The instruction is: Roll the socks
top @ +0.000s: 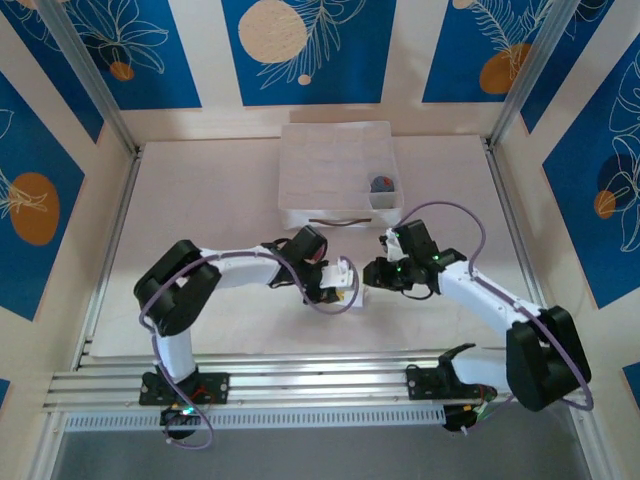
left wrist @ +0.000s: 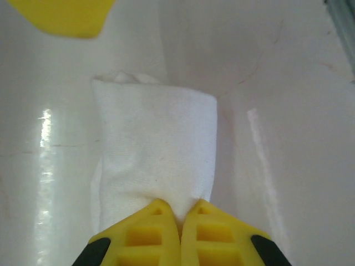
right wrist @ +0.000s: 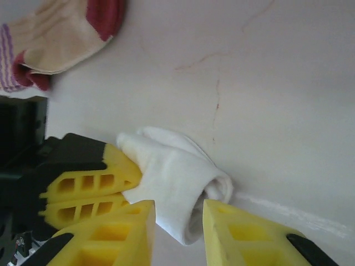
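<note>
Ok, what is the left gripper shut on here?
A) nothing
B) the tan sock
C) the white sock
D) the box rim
C: the left wrist view shows the left gripper pinched shut on the edge of the white sock, while the tan sock lies apart on the table.

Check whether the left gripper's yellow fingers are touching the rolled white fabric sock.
Touching. In the left wrist view the left gripper is closed, with the near end of the rolled white fabric sock pinched between its fingertips and no gap visible.
</note>
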`<action>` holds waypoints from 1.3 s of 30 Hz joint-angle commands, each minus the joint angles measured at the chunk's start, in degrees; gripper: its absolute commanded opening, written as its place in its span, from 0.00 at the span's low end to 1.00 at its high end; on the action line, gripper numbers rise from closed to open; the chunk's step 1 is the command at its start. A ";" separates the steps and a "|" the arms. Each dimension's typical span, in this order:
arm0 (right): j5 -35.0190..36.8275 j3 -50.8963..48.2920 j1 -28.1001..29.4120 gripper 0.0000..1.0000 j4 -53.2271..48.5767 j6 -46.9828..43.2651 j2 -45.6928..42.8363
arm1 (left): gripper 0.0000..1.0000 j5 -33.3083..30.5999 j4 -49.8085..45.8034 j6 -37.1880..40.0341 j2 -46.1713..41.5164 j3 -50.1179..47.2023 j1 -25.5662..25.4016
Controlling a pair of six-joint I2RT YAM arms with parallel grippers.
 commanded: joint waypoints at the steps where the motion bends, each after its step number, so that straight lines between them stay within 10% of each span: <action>1: 1.20 -2.17 2.56 0.29 0.65 -2.96 -3.07 | 0.00 7.80 -15.73 -5.34 5.12 2.25 1.34; 19: 18.20 -2.71 24.28 0.40 -0.97 -28.95 -24.61 | 0.00 6.92 -22.43 -16.06 12.59 9.22 3.85; 39: 45.42 -6.92 39.54 0.50 6.01 -48.12 -5.28 | 0.00 10.50 -29.90 -20.63 14.98 15.32 4.01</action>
